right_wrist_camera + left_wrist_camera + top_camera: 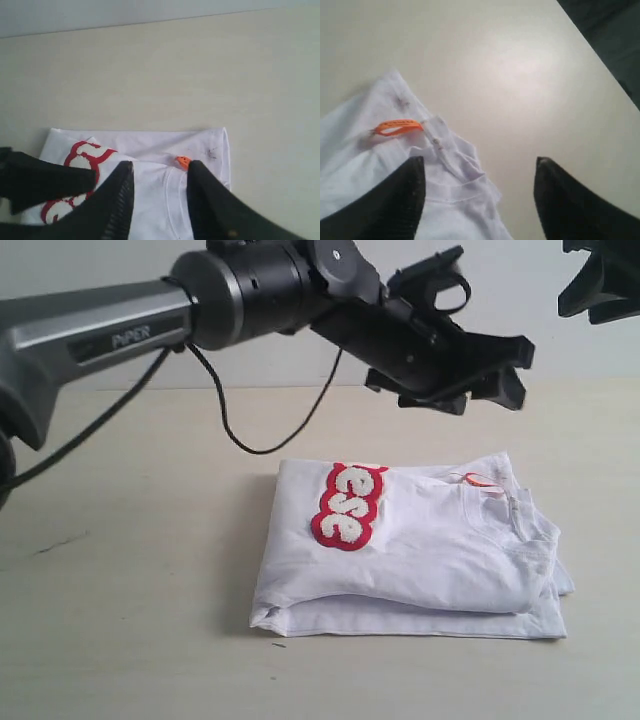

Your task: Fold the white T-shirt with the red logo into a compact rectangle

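The white T-shirt (430,550) lies folded into a thick rectangle in the middle of the table, collar and orange neck tag (480,480) on its right side. Part of the red logo (348,505) shows on top, its white letters running along the fold. My left gripper (515,370) hangs open above the shirt's far right corner and holds nothing. In the left wrist view the tag (397,126) and collar lie below its spread fingers (395,200). My right gripper (598,285) is high at the top right and open. Beneath it the right wrist view shows the shirt (150,142).
The beige table (120,570) stretches round the shirt on all sides. The left arm (100,330) and its black cable (250,445) cross above the table's left half. A dark drop past the table edge (615,45) shows in the left wrist view.
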{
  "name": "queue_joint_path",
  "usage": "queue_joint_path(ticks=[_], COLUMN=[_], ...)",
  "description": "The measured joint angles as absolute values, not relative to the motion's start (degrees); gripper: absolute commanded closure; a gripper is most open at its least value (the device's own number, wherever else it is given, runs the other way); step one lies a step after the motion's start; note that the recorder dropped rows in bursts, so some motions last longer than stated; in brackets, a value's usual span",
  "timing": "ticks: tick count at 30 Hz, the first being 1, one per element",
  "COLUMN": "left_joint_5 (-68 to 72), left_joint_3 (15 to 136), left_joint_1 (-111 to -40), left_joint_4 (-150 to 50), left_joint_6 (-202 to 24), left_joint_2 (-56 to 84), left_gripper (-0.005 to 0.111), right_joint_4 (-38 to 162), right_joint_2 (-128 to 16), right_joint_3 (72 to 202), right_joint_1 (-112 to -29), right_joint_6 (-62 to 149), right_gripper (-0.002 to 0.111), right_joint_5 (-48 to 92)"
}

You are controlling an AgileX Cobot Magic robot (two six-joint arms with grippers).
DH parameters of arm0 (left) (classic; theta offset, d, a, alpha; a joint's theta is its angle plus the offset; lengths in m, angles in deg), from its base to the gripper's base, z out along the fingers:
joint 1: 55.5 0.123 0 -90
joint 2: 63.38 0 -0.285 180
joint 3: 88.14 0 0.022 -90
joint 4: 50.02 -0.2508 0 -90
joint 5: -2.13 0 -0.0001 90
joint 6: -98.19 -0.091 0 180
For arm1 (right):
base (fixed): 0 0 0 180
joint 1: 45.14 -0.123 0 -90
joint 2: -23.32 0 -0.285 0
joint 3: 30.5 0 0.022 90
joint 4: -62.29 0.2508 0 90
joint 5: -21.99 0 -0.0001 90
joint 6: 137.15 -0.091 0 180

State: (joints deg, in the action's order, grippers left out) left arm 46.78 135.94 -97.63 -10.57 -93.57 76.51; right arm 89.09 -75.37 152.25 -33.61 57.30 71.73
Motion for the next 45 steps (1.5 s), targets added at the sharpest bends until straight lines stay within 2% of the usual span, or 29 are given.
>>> queue_joint_path(ticks=[8,12,15,19,25,29,34,39,45], left_joint_5=[57.25,59.56,61.02,61.04,53.23,51.76,50.86,49.54,46.21], left_joint_3=[134.24,126.62,118.71,108.97,98.4,96.51,95.77,94.95,94.67], left_joint_1=[-92.96,-92.56,-93.73,-94.94,-93.99,-93.74,-93.75,-93.41,-90.55], left_joint_4=[-33.53,-37.21,-35.2,-33.71,-32.85,-31.93,-31.59,-32.4,-32.78], left_joint_6=[-85.46,-88.2,-94.57,-101.57,-104.56,-106.28,-106.66,-106.88,-106.88], left_joint_2=[70.08,67.29,66.73,67.25,68.75,68.53,67.85,65.28,54.77], left_gripper=[0.079,0.098,0.107,0.107,0.107,0.107,0.107,0.107,0.107], right_joint_4=[89.18,88.74,87.27,86.37,86.37,86.37,86.37,86.26,86.26], right_joint_2=[-81.36,-86.22,-89.64,-91.76,-91.91,-92.32,-93.63,-95.18,-99.65], right_joint_3=[147.5,146.03,145.89,145.89,145.89,145.89,145.89,145.89,145.89], right_joint_1=[-33.61,-33.61,-33.61,-33.61,-33.61,-33.61,-33.61,-33.61,-33.61], right_joint_6=[59.19,60.05,60.18,60.18,60.18,60.18,60.4,60.62,61.47], right_gripper=[0.072,0.072,0.072,0.072,0.072,0.069,0.058,0.058,0.062], right_joint_5=[71.65,71.65,71.88,72.11,72.08,71.13,70.76,70.76,69.59])
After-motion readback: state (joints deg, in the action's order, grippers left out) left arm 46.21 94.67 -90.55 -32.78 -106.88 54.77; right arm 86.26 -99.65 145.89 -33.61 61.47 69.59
